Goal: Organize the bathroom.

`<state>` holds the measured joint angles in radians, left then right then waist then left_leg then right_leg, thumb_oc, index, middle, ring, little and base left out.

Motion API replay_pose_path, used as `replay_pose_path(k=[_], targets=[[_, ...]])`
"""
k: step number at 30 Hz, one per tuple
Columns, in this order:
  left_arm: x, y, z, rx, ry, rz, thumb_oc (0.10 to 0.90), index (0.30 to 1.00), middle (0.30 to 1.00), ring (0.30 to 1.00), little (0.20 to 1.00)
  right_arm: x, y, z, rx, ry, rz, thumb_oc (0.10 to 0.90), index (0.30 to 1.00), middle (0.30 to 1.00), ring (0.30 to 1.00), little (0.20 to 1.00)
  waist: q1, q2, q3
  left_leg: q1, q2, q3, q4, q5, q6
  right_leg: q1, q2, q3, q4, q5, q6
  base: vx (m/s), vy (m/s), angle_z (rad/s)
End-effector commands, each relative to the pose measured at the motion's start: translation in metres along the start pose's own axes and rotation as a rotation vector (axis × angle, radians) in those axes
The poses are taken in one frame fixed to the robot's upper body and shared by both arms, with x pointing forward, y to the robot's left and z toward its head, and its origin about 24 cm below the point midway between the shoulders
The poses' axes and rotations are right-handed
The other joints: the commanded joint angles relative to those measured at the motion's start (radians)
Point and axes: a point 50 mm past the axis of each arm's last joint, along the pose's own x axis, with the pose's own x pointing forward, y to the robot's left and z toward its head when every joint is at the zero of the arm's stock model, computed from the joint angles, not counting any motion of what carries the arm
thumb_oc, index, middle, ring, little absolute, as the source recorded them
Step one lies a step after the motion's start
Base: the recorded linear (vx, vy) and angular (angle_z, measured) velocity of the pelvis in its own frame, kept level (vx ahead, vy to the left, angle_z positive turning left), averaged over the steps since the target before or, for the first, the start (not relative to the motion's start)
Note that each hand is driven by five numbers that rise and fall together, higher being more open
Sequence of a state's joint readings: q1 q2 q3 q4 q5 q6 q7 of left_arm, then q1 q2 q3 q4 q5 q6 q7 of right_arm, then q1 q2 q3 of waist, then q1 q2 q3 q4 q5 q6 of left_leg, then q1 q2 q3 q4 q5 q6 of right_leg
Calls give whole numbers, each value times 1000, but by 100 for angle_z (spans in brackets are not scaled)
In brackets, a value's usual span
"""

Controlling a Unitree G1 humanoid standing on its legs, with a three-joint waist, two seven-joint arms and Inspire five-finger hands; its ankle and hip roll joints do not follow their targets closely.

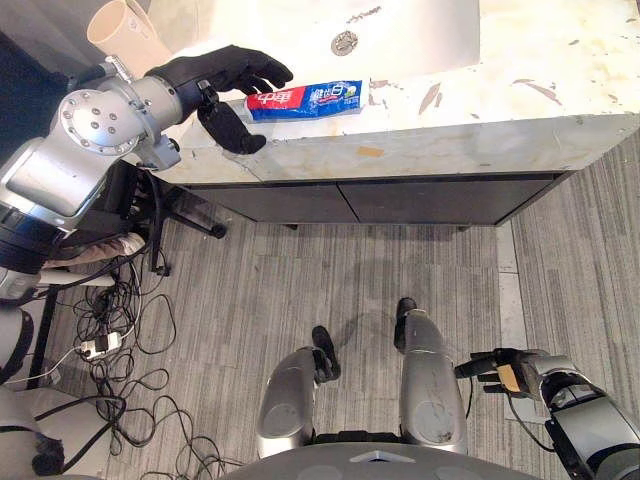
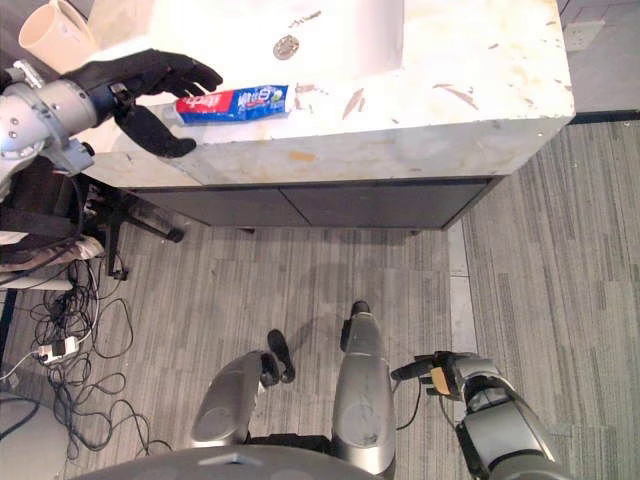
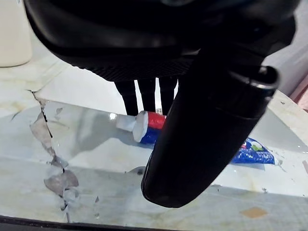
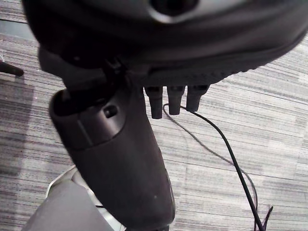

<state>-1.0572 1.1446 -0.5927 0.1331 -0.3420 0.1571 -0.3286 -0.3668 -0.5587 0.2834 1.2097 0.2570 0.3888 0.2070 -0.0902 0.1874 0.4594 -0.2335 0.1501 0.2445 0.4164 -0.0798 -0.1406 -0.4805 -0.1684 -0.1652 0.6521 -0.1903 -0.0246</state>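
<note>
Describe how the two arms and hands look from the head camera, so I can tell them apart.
Both arms are silver-grey metal with rounded joint housings. The left hand is all dark, with black fingers and thumb. The right hand is dark too, but carries a tan patch near its thumb.

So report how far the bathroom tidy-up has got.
Nothing looks put away yet. In hand: the left hand is open over the cap end of the toothpaste tube, which lies flat on the marble counter, not gripped. Left: grasp it and stow it, perhaps in the beige cup. The right hand hangs low.
</note>
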Motion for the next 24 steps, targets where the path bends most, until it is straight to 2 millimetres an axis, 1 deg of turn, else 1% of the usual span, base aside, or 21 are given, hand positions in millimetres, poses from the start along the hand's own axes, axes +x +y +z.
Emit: replay_pose_path(k=[1, 2, 9, 13, 16, 18, 19, 21, 24], targets=[[-16, 52, 26, 56, -69, 191, 400, 300, 300, 300, 300, -1, -13, -19, 47, 63, -24, 800, 900, 900, 900, 900, 0, -4, -18, -89, 63, -10, 66, 234, 3, 54, -23, 31, -143, 68, 67, -29, 37, -5], [-16, 51, 23, 54, -55, 180, 400, 300, 300, 300, 300, -2, -15, -18, 49, 60, -27, 800, 900, 900, 900, 900, -2, -1, -15, -93, 63, -9, 71, 234, 4, 48, -26, 32, -136, 67, 66, -12, 19, -3], [-17, 50, 20, 45, -55, 194, 400, 300, 300, 300, 300, -3, -16, -13, 58, 46, -30, 800, 900, 900, 900, 900, 0, 7, -6, -101, 53, -8, 64, 229, 10, 31, -32, 38, -122, 67, 67, -18, 17, -2], [-18, 50, 19, 41, -56, 207, 400, 300, 300, 300, 300, -4, -16, -7, 61, 38, -33, 800, 900, 900, 900, 900, 2, 10, 0, -103, 46, -8, 53, 228, 11, 25, -33, 41, -124, 70, 67, -16, 11, 0], [-18, 51, 20, 38, -63, 216, 400, 300, 300, 300, 300, -4, -15, -7, 65, 36, -37, 800, 900, 900, 900, 900, 3, 11, 1, -102, 44, -8, 47, 230, 10, 26, -33, 40, -130, 73, 67, -11, 7, 0], [-19, 52, 18, -14, -63, 243, 400, 300, 300, 300, 300, -3, -15, -7, 70, 37, -37, 800, 900, 900, 900, 900, 4, 9, 0, -101, 44, -9, 49, 230, 9, 29, -31, 40, -133, 73, 67, 0, 0, 0], [-20, 52, 16, -66, -57, 259, 400, 300, 300, 300, 300, -3, -14, -8, 71, 39, -38, 800, 900, 900, 900, 900, 4, 8, -1, -99, 44, -9, 49, 231, 8, 32, -29, 39, -138, 74, 67, 0, 0, 0], [-19, 51, 12, -228, -67, 297, 400, 300, 300, 300, 300, -2, -12, -10, 81, 40, -38, 800, 900, 900, 900, 900, 4, 1, -6, -92, 46, -6, 49, 228, 7, 43, -25, 36, -150, 73, 65, 0, 0, 0], [-20, 49, 8, -416, -134, 344, 400, 300, 300, 300, 300, 0, -9, -15, 110, 40, -48, 800, 900, 900, 900, 900, 5, -15, -17, -76, 55, 1, 77, 224, 3, 69, -16, 24, -177, 74, 59, 0, 0, 0]])
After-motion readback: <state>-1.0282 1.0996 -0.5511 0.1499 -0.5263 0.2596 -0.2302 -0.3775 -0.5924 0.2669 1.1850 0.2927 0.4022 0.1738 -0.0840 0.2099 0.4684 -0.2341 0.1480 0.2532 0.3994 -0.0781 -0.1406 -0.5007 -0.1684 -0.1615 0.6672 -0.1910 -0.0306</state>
